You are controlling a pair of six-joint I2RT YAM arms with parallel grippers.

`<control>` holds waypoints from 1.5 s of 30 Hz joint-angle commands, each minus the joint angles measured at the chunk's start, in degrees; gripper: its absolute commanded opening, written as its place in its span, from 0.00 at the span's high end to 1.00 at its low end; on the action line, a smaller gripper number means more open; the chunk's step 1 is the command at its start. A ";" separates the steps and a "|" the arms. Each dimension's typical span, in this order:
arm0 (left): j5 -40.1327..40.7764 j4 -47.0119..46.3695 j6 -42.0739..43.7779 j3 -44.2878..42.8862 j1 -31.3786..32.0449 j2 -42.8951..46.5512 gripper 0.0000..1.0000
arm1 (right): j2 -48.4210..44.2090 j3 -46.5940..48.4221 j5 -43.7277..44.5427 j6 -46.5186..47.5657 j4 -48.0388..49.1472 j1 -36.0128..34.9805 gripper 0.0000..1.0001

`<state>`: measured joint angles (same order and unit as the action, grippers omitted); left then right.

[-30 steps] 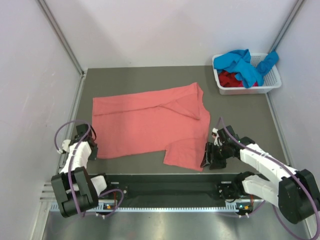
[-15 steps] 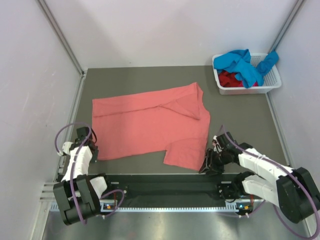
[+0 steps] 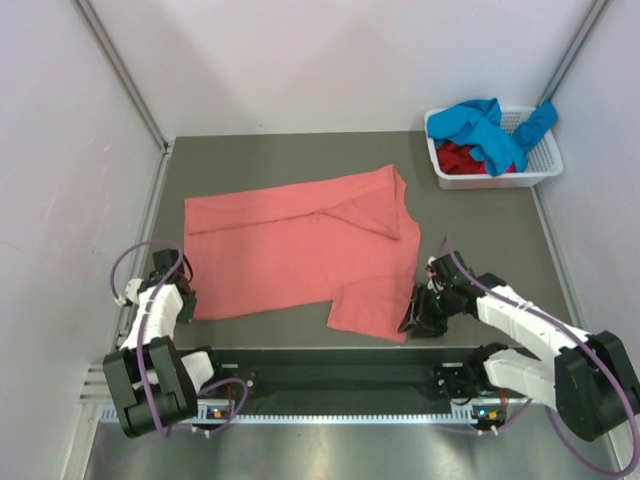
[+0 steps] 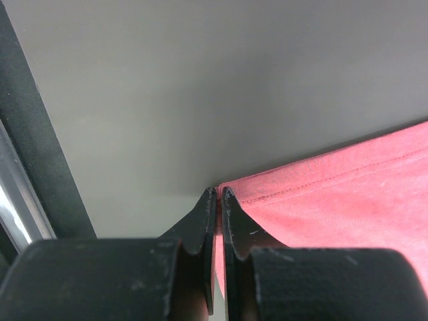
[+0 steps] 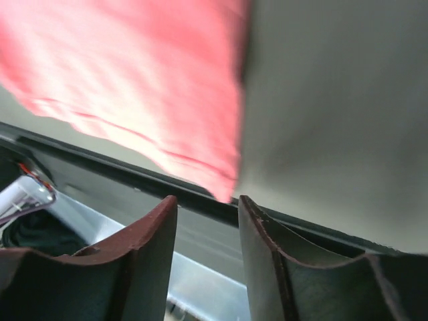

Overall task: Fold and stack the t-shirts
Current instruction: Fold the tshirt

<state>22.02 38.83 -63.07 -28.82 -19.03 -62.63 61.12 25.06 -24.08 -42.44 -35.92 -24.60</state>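
Folding well needs matched grips: left hand (image 4: pixel 217 195) pinches the soft salmon-pink cloth t-shirt (image 3: pixel 290 250) by its corner; right hand (image 5: pixel 207 200), parted, should close squarely on the sleeve tip.

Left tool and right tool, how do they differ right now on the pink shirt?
The left tool is shut, pinching a hem corner of the salmon-pink t-shirt; the right tool is open, the sleeve corner ahead of its gap, ungripped. The left tool sits at the shirt's near left corner, the right tool at its near right sleeve. Both are low near the table's front edge.
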 commanded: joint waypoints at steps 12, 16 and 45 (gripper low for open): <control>1.45 0.46 0.14 -0.62 -0.13 -1.97 1.00 | 2.59 0.61 3.42 2.36 3.31 0.08 0.56; 1.53 0.72 -0.04 -0.89 -0.22 -2.50 1.00 | 4.26 -0.71 1.84 2.27 5.33 0.08 0.59; 4.35 4.41 3.47 -4.57 -0.22 -4.25 1.00 | -3.54 2.78 10.01 7.43 -1.94 5.25 1.00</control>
<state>22.61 40.32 -62.00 -31.31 -19.03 -66.30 61.82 22.94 -20.60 -39.75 -31.42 -22.00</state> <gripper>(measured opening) 0.067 0.007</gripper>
